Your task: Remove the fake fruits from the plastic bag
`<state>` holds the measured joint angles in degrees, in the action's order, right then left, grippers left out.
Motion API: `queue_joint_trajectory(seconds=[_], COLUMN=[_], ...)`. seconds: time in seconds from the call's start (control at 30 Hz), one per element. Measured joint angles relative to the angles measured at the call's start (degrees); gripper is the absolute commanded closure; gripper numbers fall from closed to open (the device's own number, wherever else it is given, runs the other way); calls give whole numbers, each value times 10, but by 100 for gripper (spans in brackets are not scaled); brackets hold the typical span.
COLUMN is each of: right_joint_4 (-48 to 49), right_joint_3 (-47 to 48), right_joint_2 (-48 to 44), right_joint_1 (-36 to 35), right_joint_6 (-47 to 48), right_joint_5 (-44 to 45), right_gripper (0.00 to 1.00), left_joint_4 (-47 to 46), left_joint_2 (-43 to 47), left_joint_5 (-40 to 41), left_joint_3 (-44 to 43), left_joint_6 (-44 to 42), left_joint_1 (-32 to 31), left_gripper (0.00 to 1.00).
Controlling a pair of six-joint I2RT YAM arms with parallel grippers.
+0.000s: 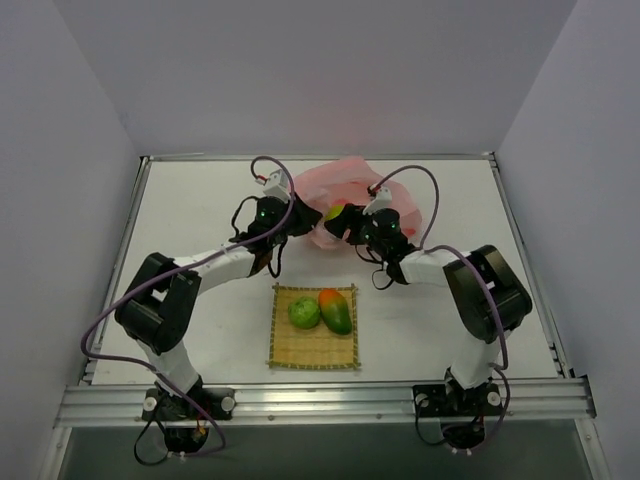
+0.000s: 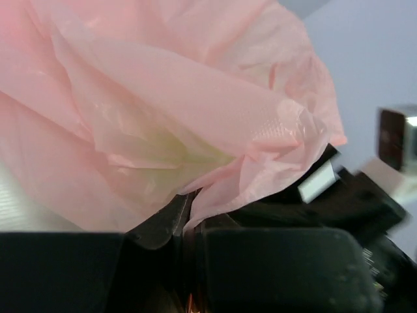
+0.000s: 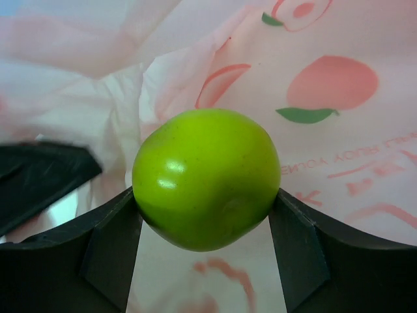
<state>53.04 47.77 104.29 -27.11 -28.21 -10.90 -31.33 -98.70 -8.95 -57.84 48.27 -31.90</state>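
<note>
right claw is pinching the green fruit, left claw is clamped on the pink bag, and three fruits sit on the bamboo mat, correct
Not three: the top view shows two on the bamboo mat, a round green fruit and a mango. The right claw does pinch the yellow-green fruit and the left claw clamps the pink bag.

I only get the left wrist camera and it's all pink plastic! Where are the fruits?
Observer: From above, a round green fruit and a mango lie side by side on the bamboo mat.
Operator: Is there one more?
Observer: Yes. The right gripper is shut on a yellow-green fruit, with the bag behind it.
Operator: Where's the bag lying?
Observer: Beyond the mat, toward the back. The left gripper pinches its left side.
</note>
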Motion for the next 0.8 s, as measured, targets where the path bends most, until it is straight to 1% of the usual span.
queue_joint_trajectory(seconds=[0.13,0.2,0.37,0.57,0.63,0.8], right_joint_4=[-9,-22,-73,-126,-148,-191], right_joint_3=[-54,-80,-115,-136,-148,-210], right_joint_2=[-84,-132,-261,-367,-388,-435], right_joint_1=[0,-6,-63,-115,-157,-336], right_joint_6=[0,5,22,31,32,17], right_joint_5=[16,43,102,114,116,133], right_gripper=[66,66,67,66,65,65], left_joint_4=[11,15,22,32,37,37], left_joint_2=[0,0,2,8,11,31], left_joint_5=[2,3,2,-1,-3,-9], left_joint_3=[0,1,9,15,15,35], left_joint_6=[-1,-2,-12,-29,-35,-48], left_joint_1=[24,33,39,39,40,42], left_gripper=[98,98,98,98,98,98])
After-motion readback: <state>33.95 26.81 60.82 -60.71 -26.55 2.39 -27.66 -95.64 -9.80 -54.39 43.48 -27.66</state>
